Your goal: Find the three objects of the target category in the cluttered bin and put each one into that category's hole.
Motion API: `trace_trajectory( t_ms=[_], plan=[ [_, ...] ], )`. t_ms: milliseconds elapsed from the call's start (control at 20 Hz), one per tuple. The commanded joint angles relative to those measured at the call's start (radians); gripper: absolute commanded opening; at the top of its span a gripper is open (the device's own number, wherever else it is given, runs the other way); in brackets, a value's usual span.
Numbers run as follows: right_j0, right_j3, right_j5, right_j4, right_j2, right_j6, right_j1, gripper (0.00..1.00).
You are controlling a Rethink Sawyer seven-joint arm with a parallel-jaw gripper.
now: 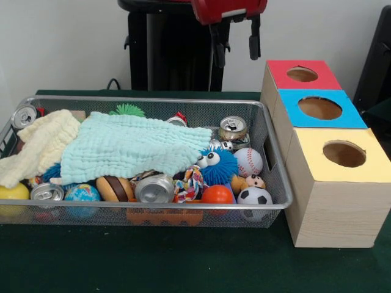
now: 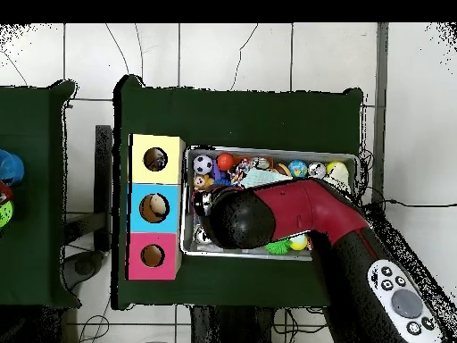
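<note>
Gripper (image 1: pixel 236 46) hangs empty, fingers spread wide, above the bin's (image 1: pixel 278 183) one o'clock corner. Below it, at five o'clock, lie baseball (image 1: pixel 248 162), soccer ball (image 1: pixel 254 196) and orange ball (image 1: pixel 217 195). At three o'clock, beside the bin, stand red hole (image 1: pixel 302 74), blue hole (image 1: pixel 319 108) and yellow hole (image 1: pixel 344 154).

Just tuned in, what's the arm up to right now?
The gripper hangs open and empty above the far side of the bin, holding nothing. The bin is full of balls, cans and toys, partly under a green cloth and a cream cloth. Beside it stand the boxes with a red hole, blue hole and yellow hole. The overhead view shows something inside each hole.
</note>
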Motion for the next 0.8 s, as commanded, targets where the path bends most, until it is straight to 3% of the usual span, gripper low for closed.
trace_trajectory(
  t_ms=[50, 400, 800],
  plan=[
    [0.011, 0.007, -0.095, -0.090, -0.080, 0.017, 0.100, 1.00],
    [0.035, -0.027, -0.176, -0.157, -0.146, 0.040, 0.177, 1.00],
    [0.050, -0.057, -0.206, -0.172, -0.175, 0.036, 0.217, 1.00]
  ],
)
